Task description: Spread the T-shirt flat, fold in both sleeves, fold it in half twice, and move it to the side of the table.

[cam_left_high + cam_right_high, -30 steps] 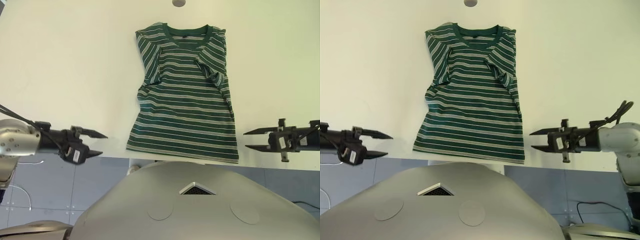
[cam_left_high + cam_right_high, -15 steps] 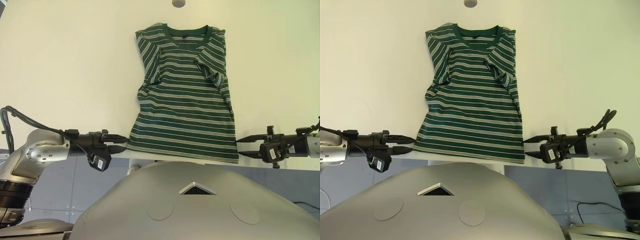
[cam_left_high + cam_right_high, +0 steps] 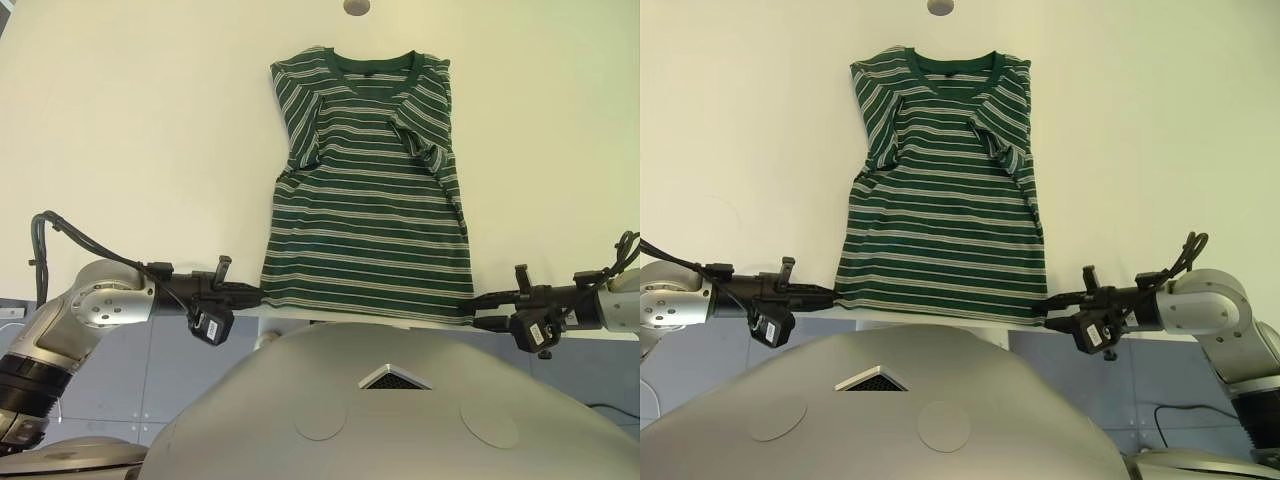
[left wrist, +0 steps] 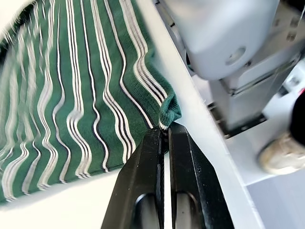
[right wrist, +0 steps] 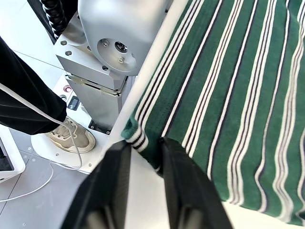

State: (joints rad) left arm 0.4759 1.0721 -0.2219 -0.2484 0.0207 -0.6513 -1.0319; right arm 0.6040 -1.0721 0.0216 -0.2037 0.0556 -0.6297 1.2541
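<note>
Your left gripper [image 4: 164,136] was clenched on the near left hem corner of the striped T-shirt [image 3: 370,200], which lay on the table [image 3: 130,150]; your right gripper [image 5: 144,145] was closing around the other corner.

Pale cream table [image 3: 130,150] under soft, even light, matte top, straight near edge. Small grey round disc [image 3: 357,6] at far edge. Beyond near edge, grey-blue tiled floor [image 3: 1130,380] with pale joints. Beyond near edge, your own grey metal pedestal [image 5: 109,43], screw heads on face, base plate on floor. Thin white cable [image 5: 28,186] across tiles near pedestal.
</note>
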